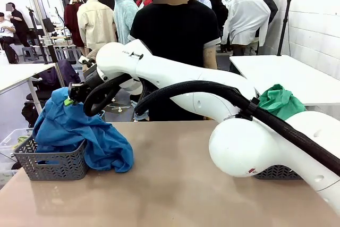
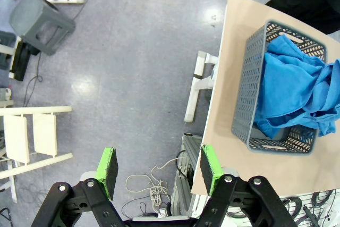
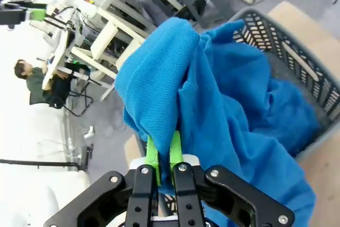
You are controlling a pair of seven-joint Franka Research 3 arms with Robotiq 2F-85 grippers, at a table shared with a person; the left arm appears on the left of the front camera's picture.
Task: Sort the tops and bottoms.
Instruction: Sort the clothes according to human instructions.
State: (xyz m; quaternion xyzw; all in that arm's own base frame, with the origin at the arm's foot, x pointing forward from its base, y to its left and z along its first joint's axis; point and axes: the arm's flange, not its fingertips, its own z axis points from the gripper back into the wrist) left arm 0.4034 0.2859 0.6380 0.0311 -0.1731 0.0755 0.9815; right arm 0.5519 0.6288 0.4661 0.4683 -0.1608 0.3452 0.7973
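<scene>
Tan and smooth, the surface [image 1: 170, 184] carries a grey basket [image 1: 50, 164] at its left end, and everything else is placed from that basket. Bright blue garments [image 1: 79, 134] heap up out of it and spill over its right side onto the surface. Just above the basket, the right end effector [image 3: 164, 155] has its green pads pressed together on a fold of the blue cloth. The left end effector [image 2: 159, 166] hangs beyond the surface's edge, off to one side of the basket, fingers spread with nothing between them. Far right of the basket, a sea-green garment [image 1: 280, 101] sits behind the white arm.
</scene>
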